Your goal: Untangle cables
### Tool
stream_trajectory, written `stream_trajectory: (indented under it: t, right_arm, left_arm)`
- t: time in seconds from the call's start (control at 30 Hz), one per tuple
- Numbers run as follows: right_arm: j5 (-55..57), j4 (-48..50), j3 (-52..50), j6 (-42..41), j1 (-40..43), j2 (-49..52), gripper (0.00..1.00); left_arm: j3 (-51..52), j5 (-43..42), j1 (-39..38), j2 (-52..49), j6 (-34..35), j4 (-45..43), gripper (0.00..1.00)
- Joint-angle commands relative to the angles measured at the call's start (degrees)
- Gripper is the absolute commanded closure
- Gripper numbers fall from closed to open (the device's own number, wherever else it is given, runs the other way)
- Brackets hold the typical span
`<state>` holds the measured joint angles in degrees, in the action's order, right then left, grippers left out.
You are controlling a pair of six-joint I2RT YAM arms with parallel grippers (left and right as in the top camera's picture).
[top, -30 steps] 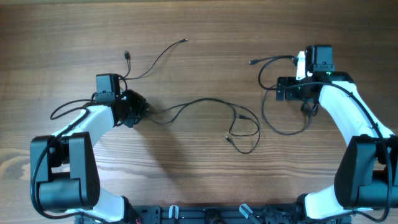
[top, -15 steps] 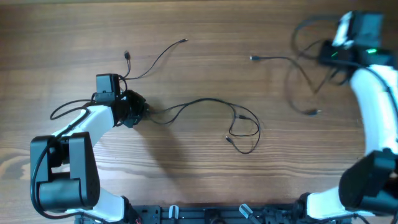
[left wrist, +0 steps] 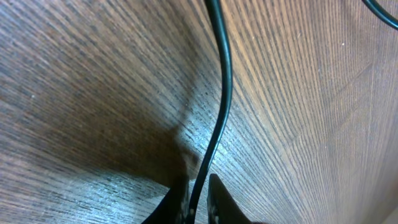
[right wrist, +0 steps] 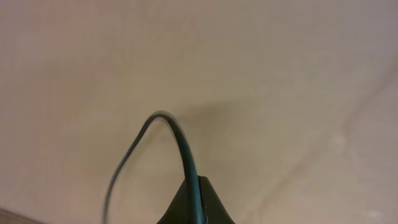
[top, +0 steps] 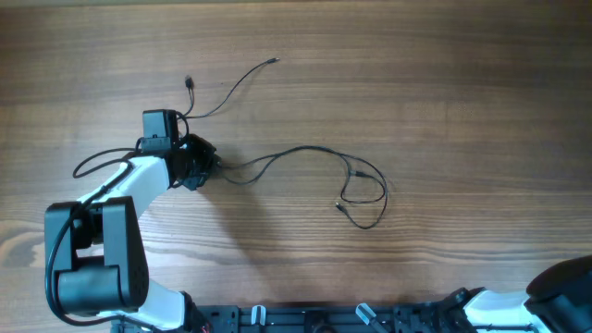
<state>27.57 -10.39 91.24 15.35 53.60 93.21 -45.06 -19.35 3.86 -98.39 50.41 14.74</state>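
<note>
The left gripper (left wrist: 198, 190) pinches 1 thin, smooth black cable (left wrist: 224, 93) between closed jaws, right at the grained wooden table (left wrist: 311, 124); the right gripper (right wrist: 194, 193) clamps a 2nd cable (right wrist: 184, 144), arched in a loop

Wooden tabletop (top: 462, 111) with black cables on it, seen from above and up close

We see brown wood with grain running side to side in the overhead view and fine ridged lines in the left wrist view. A pale, blurred surface (right wrist: 280, 74) fills the right wrist view.

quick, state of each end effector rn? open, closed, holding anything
left end effector: closed, pinching the black cable.
right end effector: closed, pinching a second cable.
</note>
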Motion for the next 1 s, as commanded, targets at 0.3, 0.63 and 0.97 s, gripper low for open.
stream_trajectory:
  t: [0.3,0.63,0.97]
  right_arm:
    - [-31.45,-4.50,0.02,2.43,0.44,13.38,0.94]
    - [-23.15,-15.98,0.02,-0.61,0.44,26.49,0.55]
    - [-18.05,-24.33,0.04,-14.51,0.42,21.03,0.00]
  left_arm:
    - [2.73,7.69,0.42,-3.23,-0.50,1.77,0.91]
    - [2.73,7.67,0.42,-3.23,-0.50,1.77,0.92]
    - [2.73,7.67,0.42,-3.23,-0.52,1.79,0.90]
